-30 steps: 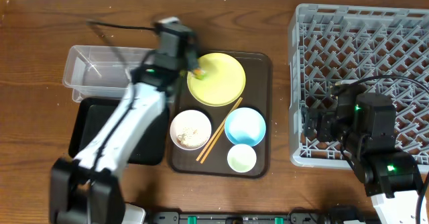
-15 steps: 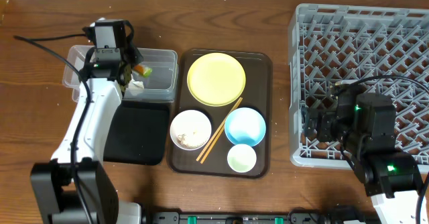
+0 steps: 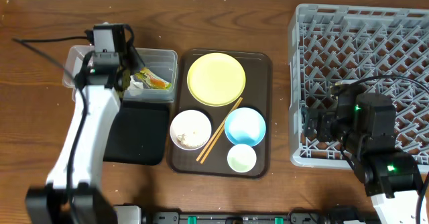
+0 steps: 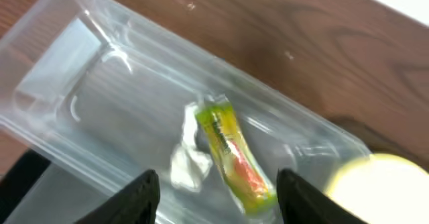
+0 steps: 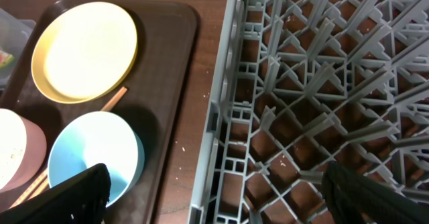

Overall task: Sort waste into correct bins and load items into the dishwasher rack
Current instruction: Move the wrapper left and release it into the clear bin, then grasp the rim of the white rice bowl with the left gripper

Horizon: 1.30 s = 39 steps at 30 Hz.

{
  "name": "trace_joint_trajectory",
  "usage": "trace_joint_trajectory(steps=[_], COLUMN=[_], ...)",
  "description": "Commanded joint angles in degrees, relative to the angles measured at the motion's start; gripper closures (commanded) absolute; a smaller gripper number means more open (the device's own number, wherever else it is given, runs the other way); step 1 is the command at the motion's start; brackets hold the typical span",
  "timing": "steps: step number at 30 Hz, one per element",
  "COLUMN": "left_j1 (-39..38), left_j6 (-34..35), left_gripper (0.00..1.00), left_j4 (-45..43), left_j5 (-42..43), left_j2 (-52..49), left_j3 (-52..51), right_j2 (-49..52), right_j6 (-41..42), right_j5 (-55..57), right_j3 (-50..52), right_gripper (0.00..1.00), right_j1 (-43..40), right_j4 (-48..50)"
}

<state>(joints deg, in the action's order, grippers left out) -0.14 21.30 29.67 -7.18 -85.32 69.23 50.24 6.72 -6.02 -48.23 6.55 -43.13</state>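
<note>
Two bits of waste are lying in the clear tub: the snack wrapper, with the white scrap just beside it at its 9 o'clock. Left jaws are hovering right above, released, empty. Right jaws are gaping wide over the 9 o'clock edge of the dishwasher rack.

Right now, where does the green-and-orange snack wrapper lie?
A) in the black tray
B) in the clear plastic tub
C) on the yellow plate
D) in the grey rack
B: the left wrist view shows the snack wrapper lying inside the clear tub, beside a white scrap.
</note>
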Motion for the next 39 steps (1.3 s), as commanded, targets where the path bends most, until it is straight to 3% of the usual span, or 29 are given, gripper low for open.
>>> trace_joint_trajectory(steps=[1,5,10,18,28,31,35,39], left_j1=[-3.9,-9.7,-17.6,-28.1,-34.2,-34.6,-34.7,-34.7], left_j6=[-1.4,-1.4,-1.4,-1.3,-1.1,-1.1,-1.1,-1.1], left_gripper=[0.41,0.41,0.40,0.40,0.42,0.49,0.66,0.71], left_j4=[6.9,16.3,22.0,22.3,19.5,19.5,18.7,17.5], left_j5=[5.8,7.5,7.5,7.5,7.6,7.6,7.6,7.6], left_j2=[4.5,4.6,1.6,-6.9,-15.9,-18.0,-19.6,-20.3], left_j3=[-0.3,-0.5,-0.9,-0.9,-0.9,-0.9,-0.9,-0.9], right_j2=[-0.1,-0.1,-0.1,-0.1,-0.1,-0.1,-0.1,-0.1], right_j6=[-0.6,-0.6,-0.6,-0.6,-0.6,-0.6,-0.6,-0.6], right_j5=[-0.4,-0.4,-0.4,-0.5,-0.5,-0.5,-0.5,-0.5], right_j3=[-1.1,-1.1,-1.1,-1.1,-1.1,-1.1,-1.1,-1.1], right_gripper=[0.01,0.01,0.01,0.01,0.01,0.01,0.01,0.01], right_j1=[-0.3,-0.3,-0.3,-0.3,-0.3,-0.3,-0.3,-0.3], right_j4=[-0.2,-0.2,-0.2,-0.2,-0.2,-0.4,-0.6,-0.7])
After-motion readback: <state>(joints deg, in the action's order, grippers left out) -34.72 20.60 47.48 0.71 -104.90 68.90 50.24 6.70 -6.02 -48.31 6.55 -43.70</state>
